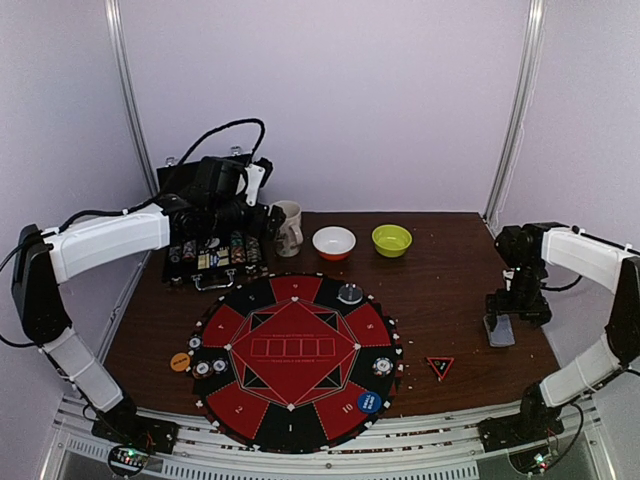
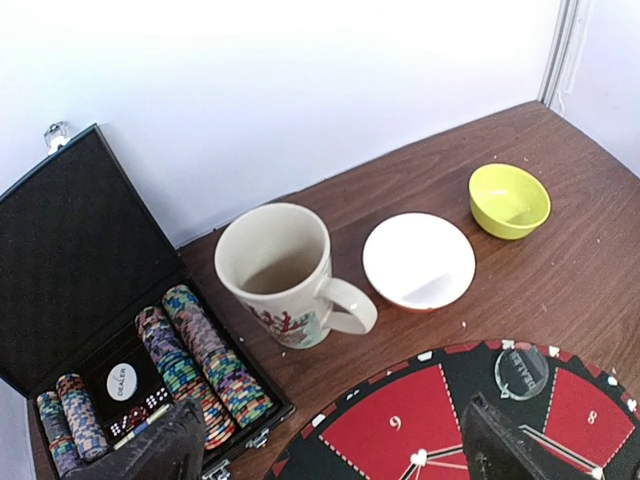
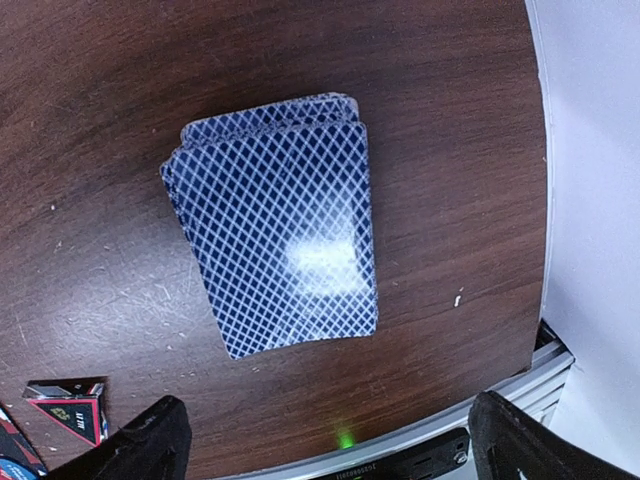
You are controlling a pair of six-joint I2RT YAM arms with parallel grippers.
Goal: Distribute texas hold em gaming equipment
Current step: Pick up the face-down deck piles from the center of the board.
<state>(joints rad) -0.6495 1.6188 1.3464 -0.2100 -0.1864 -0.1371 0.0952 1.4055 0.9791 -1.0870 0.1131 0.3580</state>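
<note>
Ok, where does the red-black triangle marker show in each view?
Top external: triangle marker right of the mat, near the front edge.
Left wrist: not in it.
Right wrist: triangle marker, bottom-left corner.
Shared landmark: card deck, close by in both.

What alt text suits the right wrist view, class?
A stack of blue diamond-patterned playing cards lies face down on a brown wooden table. The open right hand hovers above; a red-black triangle marker sits lower left.

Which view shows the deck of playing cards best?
Right wrist: the deck of playing cards lies centred and large, its crosshatched back sharp. Top external shows it only as a small grey patch at far right; left wrist misses it.
</note>
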